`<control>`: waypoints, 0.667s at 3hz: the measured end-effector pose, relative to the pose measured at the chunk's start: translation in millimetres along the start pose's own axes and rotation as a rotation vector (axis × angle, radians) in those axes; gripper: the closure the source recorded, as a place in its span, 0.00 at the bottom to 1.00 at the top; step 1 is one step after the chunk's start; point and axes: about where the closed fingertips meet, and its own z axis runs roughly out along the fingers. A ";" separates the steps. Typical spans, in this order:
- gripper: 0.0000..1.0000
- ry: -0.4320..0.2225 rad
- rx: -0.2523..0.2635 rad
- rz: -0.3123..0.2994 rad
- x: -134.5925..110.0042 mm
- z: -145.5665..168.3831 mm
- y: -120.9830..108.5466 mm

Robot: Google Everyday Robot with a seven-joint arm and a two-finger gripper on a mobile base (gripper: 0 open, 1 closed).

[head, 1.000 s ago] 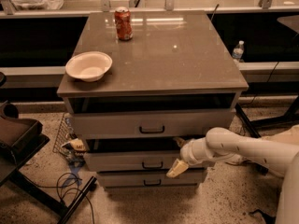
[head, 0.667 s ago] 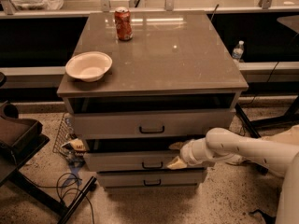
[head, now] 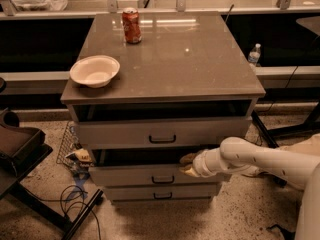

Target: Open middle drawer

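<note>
Since a second ago your gripper [head: 188,164] has barely changed height. It was open around the top edge of the middle drawer's front, to the right of its handle [head: 163,179]. It still sits at the drawer's top edge, where the dark gap under the top drawer [head: 115,134] begins. The arm [head: 250,159] reaches in from the right much as it did.

The gripper looks parted a little, with one tan tip above the other. The upper tip is in the shadow of the gap and the lower one is against the grey front. It appears to straddle the top lip, not the handle, but you cannot confirm from this angle that it has closed on anything.

The middle drawer has come out slightly. It is the second of three, just above the bottom drawer [head: 135,193], and its front lies a little nearer the camera than before. My reading is that the approach is finished and the pull has just started.

If you pull by the lip, draw straight out toward the camera. The hold is right of centre, so a slanted pull could twist the drawer in its runners, or the tips could slide off the thin edge.

On the cabinet top [head: 190,59], the can [head: 132,26] and the bowl [head: 95,70] are well apart from the gripper and have not moved.
</note>
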 end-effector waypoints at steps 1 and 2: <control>1.00 -0.005 -0.004 0.004 -0.1 -1.1 4.2; 1.00 -0.011 -0.016 0.035 3.1 -10.8 24.2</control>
